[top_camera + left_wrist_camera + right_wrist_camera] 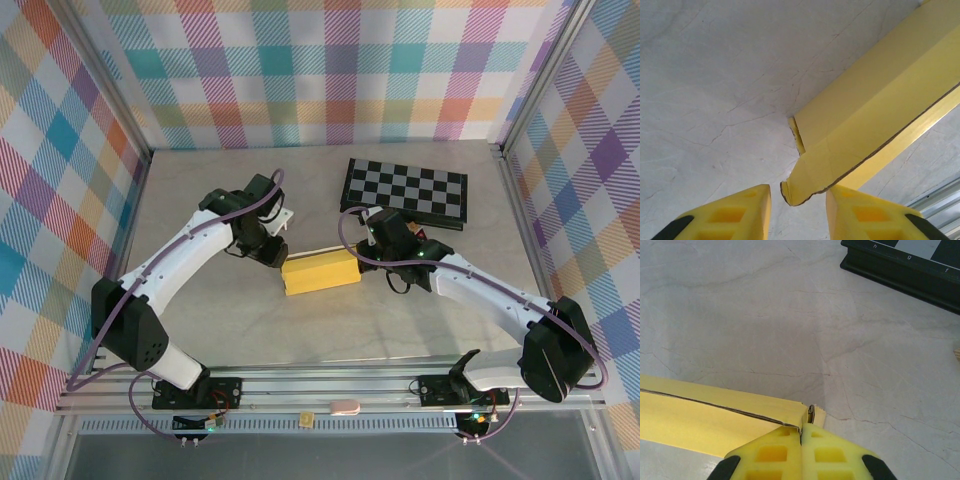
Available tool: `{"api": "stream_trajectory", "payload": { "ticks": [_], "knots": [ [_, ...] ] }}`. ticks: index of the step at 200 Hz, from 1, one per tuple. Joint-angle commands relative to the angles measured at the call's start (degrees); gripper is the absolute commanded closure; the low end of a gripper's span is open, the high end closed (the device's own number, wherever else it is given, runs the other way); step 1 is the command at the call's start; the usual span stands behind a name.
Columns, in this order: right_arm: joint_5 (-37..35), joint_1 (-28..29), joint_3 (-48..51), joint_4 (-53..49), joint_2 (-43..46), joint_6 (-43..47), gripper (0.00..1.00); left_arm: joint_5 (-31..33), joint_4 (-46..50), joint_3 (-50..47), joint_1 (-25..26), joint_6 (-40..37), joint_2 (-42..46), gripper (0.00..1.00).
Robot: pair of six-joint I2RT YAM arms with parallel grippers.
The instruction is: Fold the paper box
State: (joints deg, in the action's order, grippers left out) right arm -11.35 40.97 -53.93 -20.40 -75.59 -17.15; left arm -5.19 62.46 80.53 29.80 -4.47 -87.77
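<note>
The paper box (pixel 320 272) is a mustard-yellow, shallow rectangular shape up in the air above the pale table between my two grippers. My left gripper (pixel 275 256) is at its left end. In the left wrist view the box (pixel 875 100) runs off to the upper right, and its rounded end flap (pixel 807 177) pokes into the gap of the left gripper (pixel 799 200), whose jaws stand apart. My right gripper (pixel 372 262) is at the box's right end. In the right wrist view the right gripper (pixel 801 432) is shut, pinching the thin cardboard edge of the box (pixel 705 415).
A black-and-white checkered board (pixel 405 190) lies just behind the right gripper, and its dark edge (pixel 905 270) is at the top right of the right wrist view. Plaid walls enclose the table on three sides. A metal rail (pixel 330 390) runs along the near edge.
</note>
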Motion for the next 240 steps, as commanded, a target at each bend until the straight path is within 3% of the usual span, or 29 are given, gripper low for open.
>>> {"api": "stream_trajectory", "payload": {
  "ticks": [1, 53, 142, 240],
  "knots": [
    [0.7, 0.5, 0.9, -6.7, -1.8, -0.3, 1.00, -1.6, 0.3, 0.9, -0.4, -1.4, -0.9, 0.69],
    [0.7, 0.5, 0.7, -6.7, -1.9, -0.2, 1.00, -1.8, 0.8, 0.7, -0.4, -1.0, -1.6, 0.81],
    [0.8, 0.5, 0.5, -6.4, -2.4, -0.3, 1.00, -2.2, 1.4, 2.4, -0.4, 4.5, -2.1, 0.92],
    [0.8, 0.5, 0.2, -6.5, -2.7, -0.5, 1.00, -8.8, 4.1, 6.3, -0.4, 18.3, -5.6, 1.00]
  ]
}}
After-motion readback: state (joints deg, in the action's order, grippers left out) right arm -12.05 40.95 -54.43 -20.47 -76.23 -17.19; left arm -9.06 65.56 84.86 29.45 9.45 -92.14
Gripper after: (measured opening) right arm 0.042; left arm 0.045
